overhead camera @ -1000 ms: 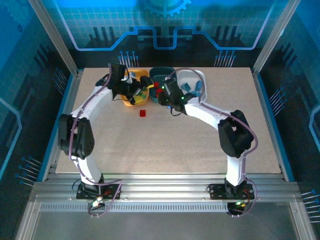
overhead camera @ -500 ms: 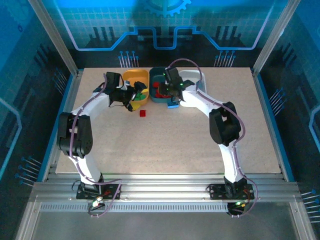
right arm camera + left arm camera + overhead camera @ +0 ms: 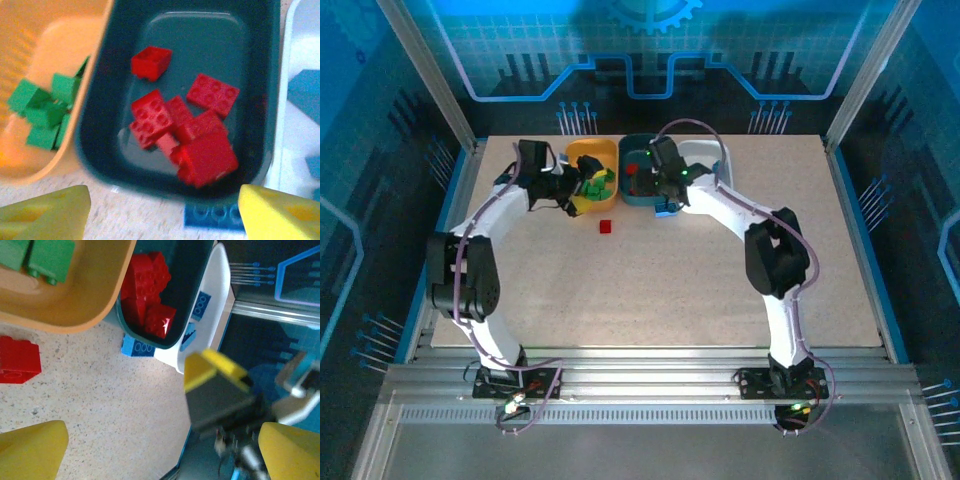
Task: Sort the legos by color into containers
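Note:
Three containers stand side by side at the table's far edge: orange tub (image 3: 582, 152), teal tub (image 3: 642, 148), white tub (image 3: 708, 152). Green legos (image 3: 44, 111) lie in the orange tub (image 3: 55, 45), several red legos (image 3: 185, 131) in the teal tub (image 3: 200, 40), blue legos (image 3: 306, 86) in the white tub. My right gripper (image 3: 165, 215) hangs open over the teal tub's near rim, nothing between its fingers. A blue lego (image 3: 210, 216) lies on the table just below that rim. My left gripper (image 3: 162, 452) is open and empty above the orange tub. A red lego (image 3: 606, 227) lies loose in front of the orange tub.
The loose red lego (image 3: 17, 360) and blue lego (image 3: 137, 346) lie close to the tubs' near walls. In the left wrist view the right gripper's yellow-and-black finger (image 3: 220, 390) sits close by. A raised metal frame borders the table.
My right gripper swung over the teal tub and its jaws opened wide; a red lego now lies in the tub beneath them. My left arm drew back to the left.

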